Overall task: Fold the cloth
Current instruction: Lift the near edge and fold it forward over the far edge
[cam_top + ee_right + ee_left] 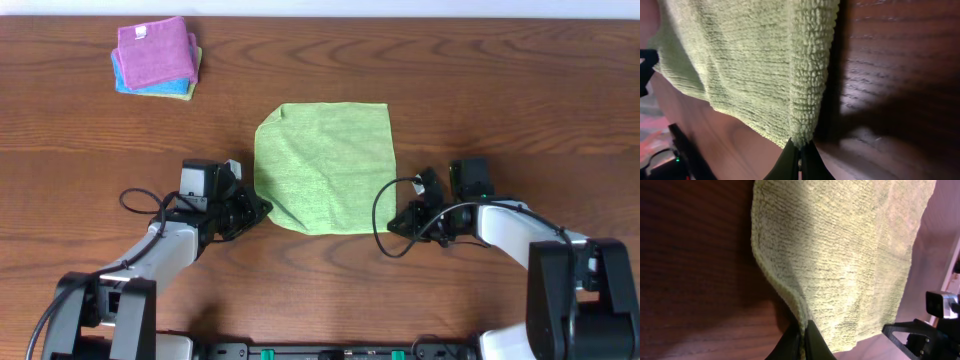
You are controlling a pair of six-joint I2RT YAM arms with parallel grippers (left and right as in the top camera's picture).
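The lime-green cloth [325,165] lies spread on the wooden table, with its far-left corner turned in. My left gripper [265,208] sits at the cloth's near-left edge. In the left wrist view, that gripper [804,336] is shut on the hem of the cloth [850,255], which rises in a ridge between the fingers. My right gripper [393,222] is at the near-right corner. The right wrist view shows this gripper [800,150] shut on a pinched tuft of the cloth [750,60].
A stack of folded cloths [155,55], purple on top of blue and teal, lies at the far left of the table [520,90]. Black cables loop beside both arms near the front edge.
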